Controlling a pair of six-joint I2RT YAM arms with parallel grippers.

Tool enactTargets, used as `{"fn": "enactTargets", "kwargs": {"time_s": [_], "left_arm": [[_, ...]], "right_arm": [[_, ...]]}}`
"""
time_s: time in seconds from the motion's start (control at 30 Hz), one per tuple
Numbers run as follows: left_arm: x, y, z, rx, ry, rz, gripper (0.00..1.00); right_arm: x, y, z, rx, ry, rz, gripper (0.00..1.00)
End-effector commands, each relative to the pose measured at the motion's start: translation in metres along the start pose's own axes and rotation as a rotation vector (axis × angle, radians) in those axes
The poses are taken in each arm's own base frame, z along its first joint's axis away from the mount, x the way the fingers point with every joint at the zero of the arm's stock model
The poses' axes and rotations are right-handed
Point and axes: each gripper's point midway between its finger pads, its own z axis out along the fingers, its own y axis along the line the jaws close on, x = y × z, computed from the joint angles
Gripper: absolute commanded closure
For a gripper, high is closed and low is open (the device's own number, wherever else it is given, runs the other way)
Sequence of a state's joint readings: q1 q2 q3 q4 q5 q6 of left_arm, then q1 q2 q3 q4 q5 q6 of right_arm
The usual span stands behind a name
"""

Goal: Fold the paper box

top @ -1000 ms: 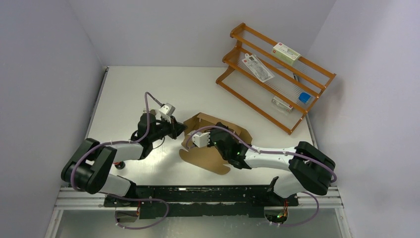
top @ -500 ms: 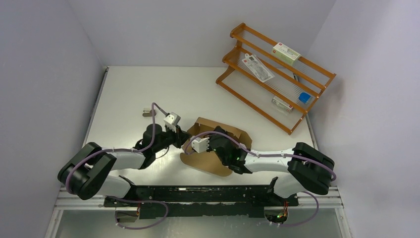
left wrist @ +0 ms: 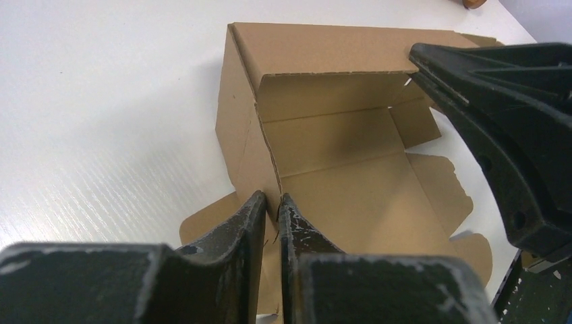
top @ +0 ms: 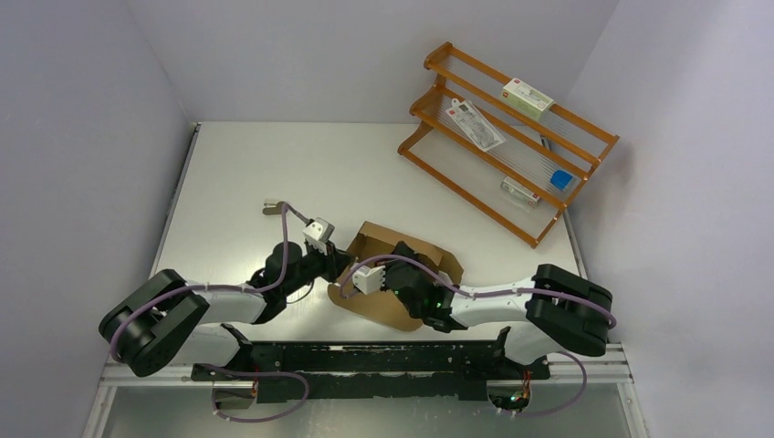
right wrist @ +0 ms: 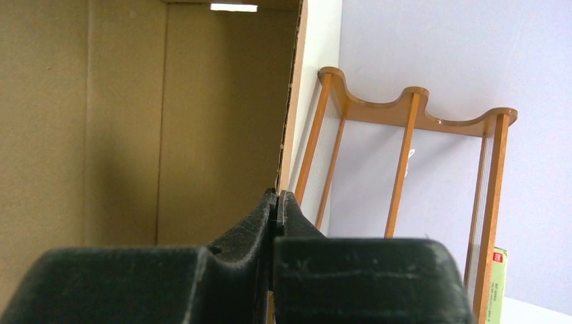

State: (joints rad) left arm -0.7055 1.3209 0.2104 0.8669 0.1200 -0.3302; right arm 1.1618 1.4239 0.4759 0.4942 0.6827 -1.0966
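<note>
Left gripper point(left wrist: 271, 202) is sitting at the 9 o'clock side of the paper box point(top: 431, 252). Its fingers are nearly together with a slit showing, and the left wall's edge is running into that slit; gripped or not, cannot tell. The box is lying on the table point(top: 274, 164), toward 6 o'clock of centre. Back and left walls are standing; scalloped front flaps are lying flat. Judging it roughly half formed, with flaps awaiting tucking. Right gripper point(right wrist: 276, 200), fingers pressed together, is resting at the back wall's edge.
</note>
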Motion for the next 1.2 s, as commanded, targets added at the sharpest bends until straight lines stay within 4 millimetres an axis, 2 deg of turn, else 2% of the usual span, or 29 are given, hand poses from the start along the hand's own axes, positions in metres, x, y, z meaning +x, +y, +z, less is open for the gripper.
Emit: {"fn": "enactTargets", "kwargs": {"time_s": [0.0,0.3,0.37,0.5,0.73,0.9,1.07,1.17], "left_arm": [[-0.007,-0.008,0.001,0.025,-0.046,-0.019,0.82],[-0.004,-0.009,-0.002,0.030,-0.038,-0.012,0.79],[-0.004,-0.009,-0.003,0.032,-0.039,-0.004,0.75],[-0.008,-0.004,-0.008,0.001,-0.053,0.012,0.60],[-0.033,0.008,-0.021,-0.099,-0.084,0.065,0.38],[-0.059,0.030,-0.037,-0.251,-0.132,0.124,0.22],[-0.083,0.049,-0.054,-0.327,-0.190,0.134,0.19],[-0.095,0.068,-0.062,-0.381,-0.210,0.116,0.18]], "right_arm": [[-0.002,0.022,-0.005,-0.013,-0.019,-0.005,1.00],[-0.009,0.025,-0.009,0.006,-0.020,-0.056,0.99],[-0.009,0.025,-0.009,0.001,-0.019,-0.058,0.99],[-0.007,0.029,-0.009,-0.012,-0.019,-0.068,0.99],[-0.007,0.033,-0.009,-0.031,-0.020,-0.075,0.99],[-0.007,0.036,-0.009,-0.041,-0.020,-0.075,0.99],[-0.006,0.036,-0.009,-0.041,-0.014,-0.076,1.00],[-0.007,0.034,-0.009,-0.037,-0.018,-0.074,1.00]]}}
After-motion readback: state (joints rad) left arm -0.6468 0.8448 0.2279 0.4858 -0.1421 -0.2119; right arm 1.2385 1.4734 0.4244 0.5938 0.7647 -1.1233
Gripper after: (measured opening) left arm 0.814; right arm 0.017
